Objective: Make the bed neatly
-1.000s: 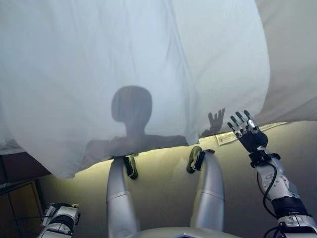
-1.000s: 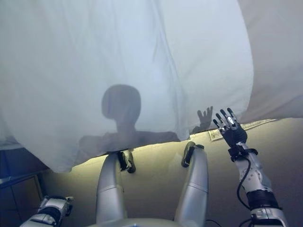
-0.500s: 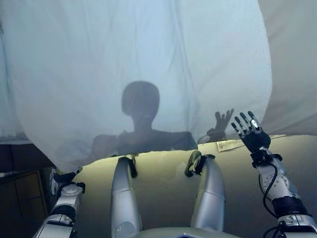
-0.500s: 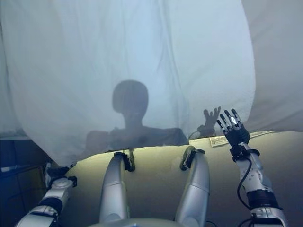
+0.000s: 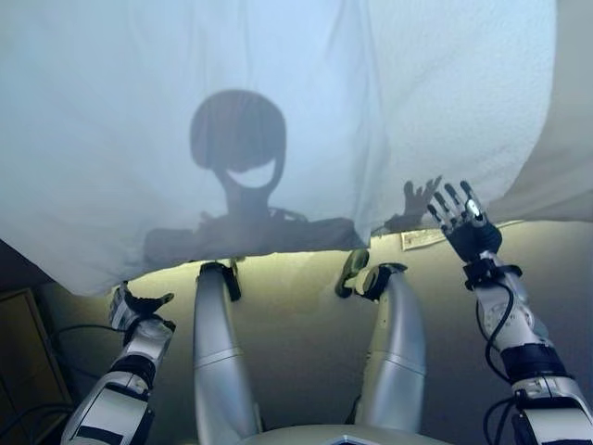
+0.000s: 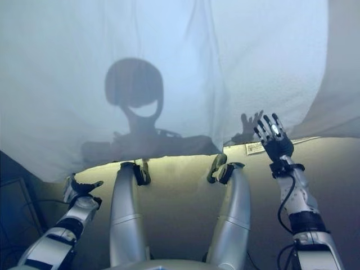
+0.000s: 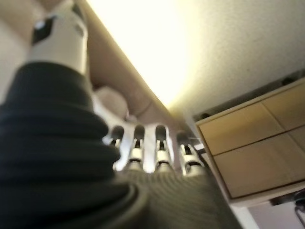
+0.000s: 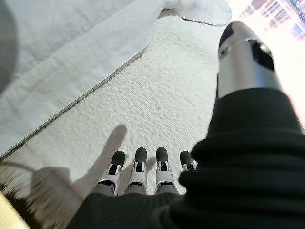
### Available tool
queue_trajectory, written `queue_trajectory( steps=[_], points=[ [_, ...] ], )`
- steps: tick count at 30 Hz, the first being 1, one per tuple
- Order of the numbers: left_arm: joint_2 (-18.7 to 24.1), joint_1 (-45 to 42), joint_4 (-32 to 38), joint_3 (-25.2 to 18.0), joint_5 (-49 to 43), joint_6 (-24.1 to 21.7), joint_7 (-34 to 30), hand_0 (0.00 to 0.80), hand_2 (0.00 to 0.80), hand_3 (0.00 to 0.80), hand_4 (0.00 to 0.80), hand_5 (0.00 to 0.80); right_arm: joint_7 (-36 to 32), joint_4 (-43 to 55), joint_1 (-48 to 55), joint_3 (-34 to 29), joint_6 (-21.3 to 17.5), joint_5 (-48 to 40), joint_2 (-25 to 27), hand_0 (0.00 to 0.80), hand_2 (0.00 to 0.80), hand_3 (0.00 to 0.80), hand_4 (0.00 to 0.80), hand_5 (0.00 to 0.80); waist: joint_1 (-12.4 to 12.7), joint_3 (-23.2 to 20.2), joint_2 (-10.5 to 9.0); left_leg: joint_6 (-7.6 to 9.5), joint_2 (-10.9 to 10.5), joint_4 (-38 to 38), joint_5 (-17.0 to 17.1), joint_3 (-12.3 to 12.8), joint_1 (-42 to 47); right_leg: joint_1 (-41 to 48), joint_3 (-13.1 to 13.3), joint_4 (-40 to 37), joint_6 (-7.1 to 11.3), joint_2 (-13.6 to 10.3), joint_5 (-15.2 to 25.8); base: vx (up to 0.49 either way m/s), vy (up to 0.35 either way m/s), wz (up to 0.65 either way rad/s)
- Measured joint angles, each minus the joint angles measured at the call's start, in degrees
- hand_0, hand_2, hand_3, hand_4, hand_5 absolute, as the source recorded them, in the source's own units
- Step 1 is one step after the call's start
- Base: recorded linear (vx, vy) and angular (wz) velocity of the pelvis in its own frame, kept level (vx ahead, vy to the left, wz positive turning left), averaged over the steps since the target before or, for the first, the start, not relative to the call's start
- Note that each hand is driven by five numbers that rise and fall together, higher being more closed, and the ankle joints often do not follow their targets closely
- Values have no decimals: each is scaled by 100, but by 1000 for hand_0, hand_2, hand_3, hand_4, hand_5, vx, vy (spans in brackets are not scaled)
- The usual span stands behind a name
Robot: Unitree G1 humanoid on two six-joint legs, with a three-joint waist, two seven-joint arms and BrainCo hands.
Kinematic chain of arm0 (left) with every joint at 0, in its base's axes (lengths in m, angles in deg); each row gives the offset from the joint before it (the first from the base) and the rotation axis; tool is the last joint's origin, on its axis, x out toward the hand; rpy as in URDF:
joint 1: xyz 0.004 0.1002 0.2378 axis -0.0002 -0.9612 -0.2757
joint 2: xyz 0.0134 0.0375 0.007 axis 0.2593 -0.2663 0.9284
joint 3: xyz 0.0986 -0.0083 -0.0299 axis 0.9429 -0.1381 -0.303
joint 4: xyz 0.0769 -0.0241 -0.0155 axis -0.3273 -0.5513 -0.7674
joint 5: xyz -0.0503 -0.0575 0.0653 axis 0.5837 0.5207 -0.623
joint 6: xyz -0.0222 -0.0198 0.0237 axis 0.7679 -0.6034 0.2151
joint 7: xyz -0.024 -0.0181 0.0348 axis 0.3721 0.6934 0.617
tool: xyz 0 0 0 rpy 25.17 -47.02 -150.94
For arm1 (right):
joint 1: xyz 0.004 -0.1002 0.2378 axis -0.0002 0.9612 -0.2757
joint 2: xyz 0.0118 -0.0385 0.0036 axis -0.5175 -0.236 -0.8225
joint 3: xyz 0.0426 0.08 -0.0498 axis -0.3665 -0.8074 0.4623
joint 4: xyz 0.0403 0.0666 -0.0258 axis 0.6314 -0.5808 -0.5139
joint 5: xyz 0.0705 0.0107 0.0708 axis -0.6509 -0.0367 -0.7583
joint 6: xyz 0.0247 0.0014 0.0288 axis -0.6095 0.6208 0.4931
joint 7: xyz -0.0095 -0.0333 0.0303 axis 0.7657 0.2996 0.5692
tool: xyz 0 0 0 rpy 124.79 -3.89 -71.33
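Spreading step: I'm hovering R hand (image 5: 469, 232), fingers splayed, empty, by sheet (image 5: 278, 120) edge; L hand (image 5: 134, 308) loosely open, empty. Next needing a grab on the hem.

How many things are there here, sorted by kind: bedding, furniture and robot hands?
Bedding: 2, the pale blue sheet and the white blanket.
Furniture: 1, the wooden cabinet.
Robot hands: 2, left hand and right hand, both holding nothing.
Total: 5.

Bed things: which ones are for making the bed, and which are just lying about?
For the job: white sheet, blanket, left hand, right hand.
Just lying about: wooden cabinet, label.
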Motion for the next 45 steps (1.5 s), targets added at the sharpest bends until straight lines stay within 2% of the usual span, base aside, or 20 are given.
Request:
queue_trajectory(
  steps=[4, 8, 17, 22, 25, 28, 31, 35, 38, 41, 45],
  points=[
    [-12, 20, -21, 77, -1, 236, -17, 0, 0, 0, 0, 0, 66, 17, -72, 83, 1, -75, 6, 0, 0, 0, 0, 0, 8, 3, -6, 9, 12, -46, 6, -1, -47, -35, -4, -58, 18, -9, 21, -49, -6, 1],
    [-30, 15, -105, 86, 1, 272, -94, 0, 0, 0, 0, 0, 65, 38, -67, 80, 0, -180, 46, 0, 0, 0, 0, 0, -7, 2, -6, 72, 8, -254, 53, 112, -5, -11, -23, -283, 38, -8, 122, -40, 4, -1],
    [-183, -107, -322, 135, -34, 519, -349, 0, 0, 0, 0, 0, 197, 247, -30, 78, -5, -195, 31, 0, 0, 0, 0, 0, -7, 34, -14, 96, -87, -917, 108, 327, 785, 698, -64, -901, 183, -29, 223, 3, -3, 1],
    [-340, -389, -513, 242, -308, 936, -1179, 0, 0, 0, 0, 0, 310, 501, 124, 115, -2, -210, -123, 0, 0, 0, 0, 0, 9, 291, 7, 41, -170, -1593, 268, 470, 1628, 1460, -177, -1396, 239, -33, 272, 89, -42, 4],
    [-590, -729, -638, 241, -346, 974, -1431, 0, 0, 0, 0, 0, 444, 585, 239, 187, -4, -144, -243, 0, 0, 0, 0, 0, 15, 327, 12, -1, -258, -2232, 421, 603, 2430, 2101, -216, -1779, 280, -30, 302, 138, -51, 2],
    [-667, -898, -748, 242, -472, 975, -1714, 0, 0, 0, 0, 0, 586, 606, 360, 277, -10, 16, -303, 0, 0, 0, 0, 0, 17, 355, 59, -37, -358, -2945, 627, 629, 3225, 2754, -326, -2130, 291, -30, 305, 137, -45, 6],
    [-659, -949, -776, 231, -942, 1033, -2329, 0, 0, 0, 0, 0, 696, 602, 460, 255, 11, 18, -323, 0, 0, 0, 0, 0, 26, 376, 94, -42, -435, -3516, 819, 648, 3897, 3264, -375, -2365, 292, -13, 305, 171, -39, 0],
    [-662, -1145, -799, 192, -1379, 1105, -3243, 0, 0, 0, 0, 0, 697, 576, 688, 253, 128, 142, -444, 0, 0, 0, 0, 0, 18, 356, 166, -50, -433, -4038, 883, 785, 4916, 4084, -383, -2618, 330, 59, 279, 202, -53, -16],
    [-660, -1313, -795, 14, -1339, 656, -3496, 0, 0, 0, 0, 0, 696, 472, 947, 243, 268, 358, -534, 0, 0, 0, 0, 0, 19, 305, 253, -105, -448, -4414, 981, 867, 5578, 4646, -419, -2776, 372, 78, 251, 171, -84, -4],
    [-631, -1515, -649, -81, -742, -65, -3625, 0, 0, 0, 0, 0, 712, 395, 1270, 261, 376, 830, -575, 0, 0, 0, 0, 0, 3, 53, 342, -2, -522, -4937, 1201, 946, 6042, 4982, -485, -2958, 412, 80, 255, 157, -95, 4],
    [-655, -1970, 63, -454, 367, -783, -4304, 0, 0, 0, 0, 0, 673, 194, 1764, 258, 505, 1231, -839, 0, 0, 0, 0, 0, 19, -480, 425, 453, -556, -5876, 1577, 1190, 6883, 5613, -642, -3352, 433, 208, 264, 238, -85, 3]
  ],
)
